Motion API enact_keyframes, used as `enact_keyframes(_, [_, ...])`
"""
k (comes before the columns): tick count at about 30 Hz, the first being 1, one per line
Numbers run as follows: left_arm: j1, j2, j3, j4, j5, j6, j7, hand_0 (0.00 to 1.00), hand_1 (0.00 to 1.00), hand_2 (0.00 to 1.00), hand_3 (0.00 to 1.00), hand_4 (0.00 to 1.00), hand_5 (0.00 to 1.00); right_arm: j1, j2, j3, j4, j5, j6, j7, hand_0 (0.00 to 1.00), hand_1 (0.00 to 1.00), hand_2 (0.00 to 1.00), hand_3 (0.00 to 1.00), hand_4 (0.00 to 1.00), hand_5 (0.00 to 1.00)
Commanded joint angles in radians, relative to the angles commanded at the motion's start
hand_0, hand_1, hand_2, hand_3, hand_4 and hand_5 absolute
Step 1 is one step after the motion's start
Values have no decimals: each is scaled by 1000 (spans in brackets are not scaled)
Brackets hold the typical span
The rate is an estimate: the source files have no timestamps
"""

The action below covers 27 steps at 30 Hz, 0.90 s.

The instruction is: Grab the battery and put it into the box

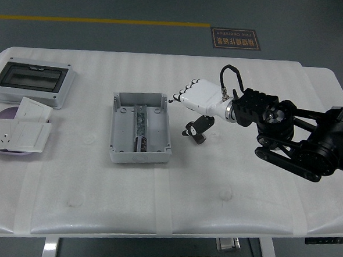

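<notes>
The right hand (192, 100), fingers spread and holding nothing, hangs right of the grey box (141, 128) at frame centre. The dark battery (140, 143) lies outside it, so placing isn't done; next it needs picking up and placing inside.

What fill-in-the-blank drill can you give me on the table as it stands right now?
1. The right hand hovers to the ____ of the grey box.
2. The hand holds ____.
3. The box's top is ____, with a dark part inside.
4. The lidded enclosure sits at the table's far ____ corner.

Missing words: right; nothing; open; left
</notes>
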Motion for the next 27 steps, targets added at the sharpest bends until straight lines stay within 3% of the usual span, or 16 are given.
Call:
enact_keyframes(8, [-2,2,-2,0,4,0,0,645,656,620,578,459,430,-3,25,75,-49,-74,141,67,815,789,782,832,883,473])
enact_keyframes(27, [-17,4,17,0,-10,1,-8,639,654,620,572,443,429,-53,85,138,-182,-142,218,128,830,797,793,872,896,465])
